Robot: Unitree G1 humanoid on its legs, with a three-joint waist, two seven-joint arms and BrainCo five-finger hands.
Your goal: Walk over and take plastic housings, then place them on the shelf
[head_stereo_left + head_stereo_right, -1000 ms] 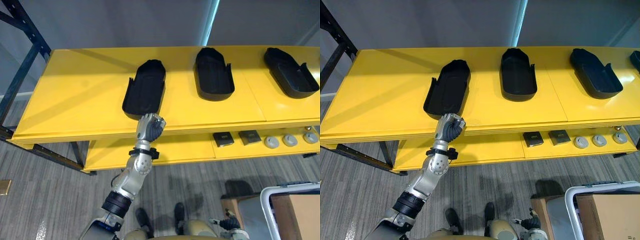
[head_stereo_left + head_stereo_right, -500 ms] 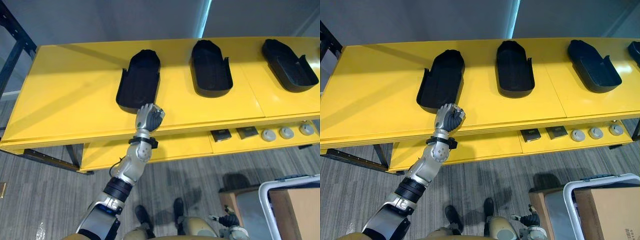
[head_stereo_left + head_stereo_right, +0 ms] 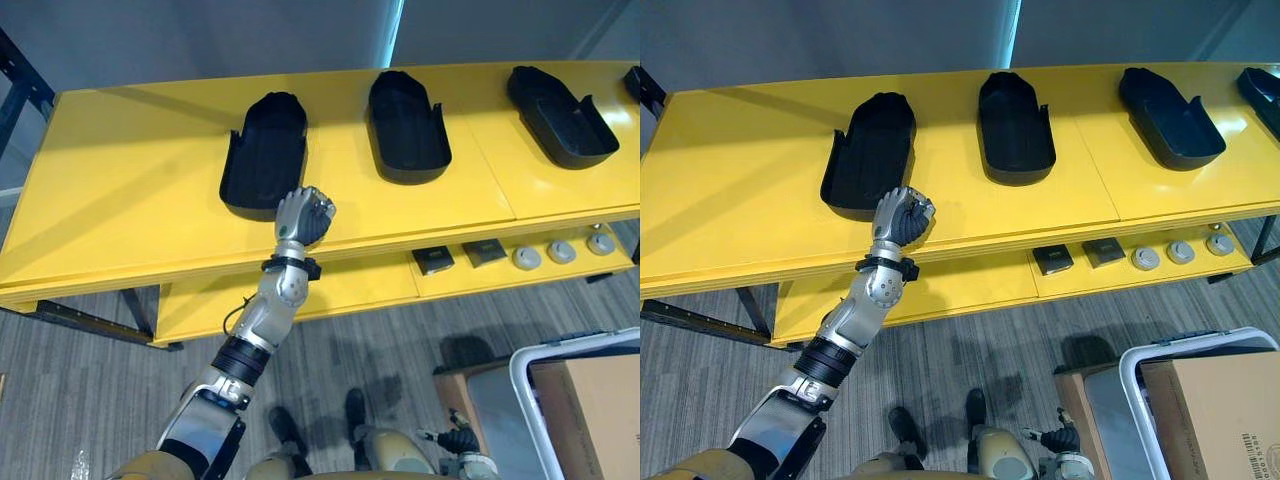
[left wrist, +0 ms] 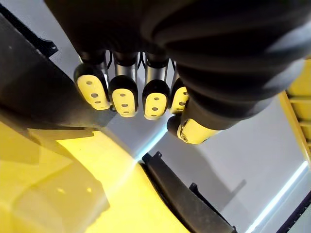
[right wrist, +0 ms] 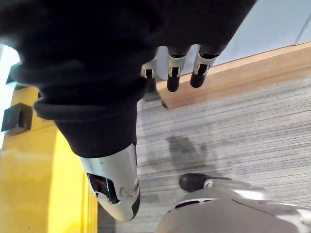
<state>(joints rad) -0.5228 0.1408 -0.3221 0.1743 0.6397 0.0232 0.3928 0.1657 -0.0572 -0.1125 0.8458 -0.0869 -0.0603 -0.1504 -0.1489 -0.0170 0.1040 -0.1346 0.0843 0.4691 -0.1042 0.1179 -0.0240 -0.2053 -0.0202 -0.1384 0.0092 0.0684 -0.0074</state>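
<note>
The leftmost housing [image 3: 265, 150] lies on the shelf [image 3: 130, 190]. The left hand [image 3: 303, 215], fingers curled on nothing, has edged up beside its near end, so it looks placed.

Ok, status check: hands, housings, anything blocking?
Left hand fisted, empty, beside near end of leftmost housing. Right hand open, hanging low. Housing lies flat on yellow shelf; nothing blocking it.
</note>
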